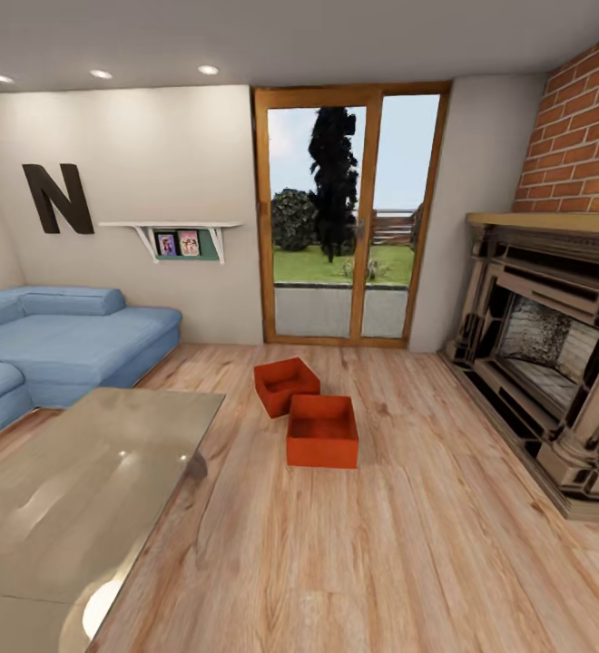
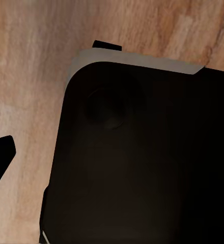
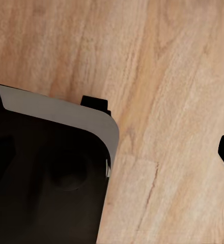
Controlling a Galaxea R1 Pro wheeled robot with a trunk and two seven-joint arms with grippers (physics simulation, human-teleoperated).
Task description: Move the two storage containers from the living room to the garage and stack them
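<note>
On wood plank floor (image 1: 408, 562): two storage containers (image 1: 322, 431) (image 1: 286, 384), touching corner to corner, before glass door (image 1: 345, 218). End effector states, left and right: cannot tell.

ahead of you at 12 o'clock the wood plank floor (image 1: 408, 544) lies open right up to the two storage containers (image 1: 322, 430), which sit touching at one corner. at 9 to 10 o'clock the glass coffee table (image 1: 82, 490) and the blue sofa (image 1: 73, 340) behind it block the way. at 2 to 3 o'clock the fireplace (image 1: 554, 363) walls off that side.
</note>
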